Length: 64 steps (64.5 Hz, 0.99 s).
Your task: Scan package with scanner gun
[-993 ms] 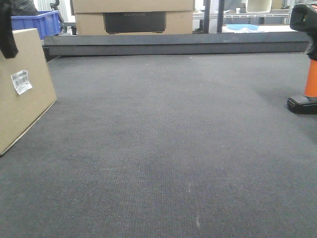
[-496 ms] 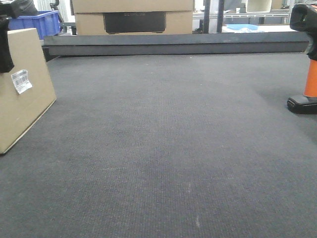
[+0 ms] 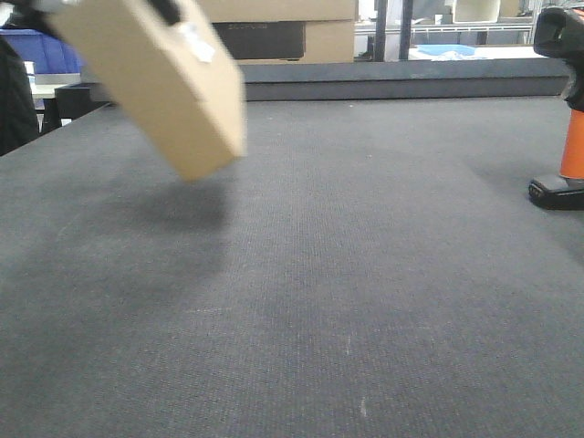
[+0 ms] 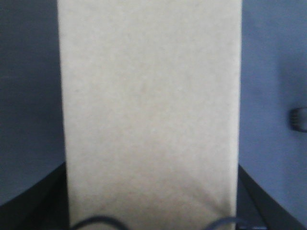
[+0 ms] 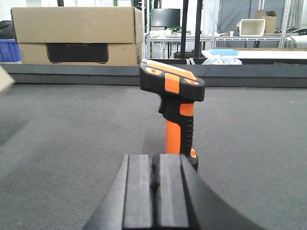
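The package (image 3: 160, 87), a tan cardboard box, hangs tilted above the mat at the upper left, blurred, with its white label (image 3: 196, 41) on the upper face. In the left wrist view the package (image 4: 151, 105) fills the frame, and my left gripper (image 4: 151, 196) is shut on it with a dark finger at each side. At the right edge the scanner gun (image 3: 570, 137) stands upright on its black base, orange handle below the black head. My right gripper (image 5: 154, 170) is shut and empty, just in front of the scanner gun (image 5: 175, 110) and not touching it.
Larger stacked cardboard boxes with a black panel (image 3: 274, 27) stand behind a raised dark ledge (image 3: 392, 80) at the back. A blue bin (image 3: 36, 46) sits far left. Dark grey mat (image 3: 319, 274) covers the table. Shelving and tables lie beyond (image 5: 249, 33).
The package has been lifted off the mat at the far left and swung up and to the right, now tilted in the air. The scanner gun has not moved.
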{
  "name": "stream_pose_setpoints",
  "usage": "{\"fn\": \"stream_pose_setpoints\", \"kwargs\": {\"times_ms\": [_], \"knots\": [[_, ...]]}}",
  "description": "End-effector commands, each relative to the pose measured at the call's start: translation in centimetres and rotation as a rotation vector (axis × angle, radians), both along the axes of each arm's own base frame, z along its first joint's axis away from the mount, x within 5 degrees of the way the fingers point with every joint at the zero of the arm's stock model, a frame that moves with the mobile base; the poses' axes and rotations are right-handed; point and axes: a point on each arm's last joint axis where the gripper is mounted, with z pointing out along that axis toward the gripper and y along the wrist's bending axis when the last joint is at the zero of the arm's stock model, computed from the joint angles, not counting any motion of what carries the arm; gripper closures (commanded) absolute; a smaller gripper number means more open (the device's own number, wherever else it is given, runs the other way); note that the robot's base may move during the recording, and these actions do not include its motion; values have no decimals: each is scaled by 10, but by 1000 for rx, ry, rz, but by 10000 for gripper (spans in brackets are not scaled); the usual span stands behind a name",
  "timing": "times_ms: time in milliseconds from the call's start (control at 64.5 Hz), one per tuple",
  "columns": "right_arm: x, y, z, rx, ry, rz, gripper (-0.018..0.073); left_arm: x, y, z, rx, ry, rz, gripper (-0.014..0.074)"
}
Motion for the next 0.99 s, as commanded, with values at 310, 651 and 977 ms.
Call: {"fn": "stream_pose_setpoints", "kwargs": {"times_ms": [310,651,977], "knots": [[-1,0,6,-21,-68,-4,727,4,-66,-35,-55,58,-104,708],[0,0,33,-17,-99,-4,727,2,-68,-35,-79,73,-104,708],[64,6,74,-40,101,-5,727,2,-69,-34,-97,73,-99,708]]}}
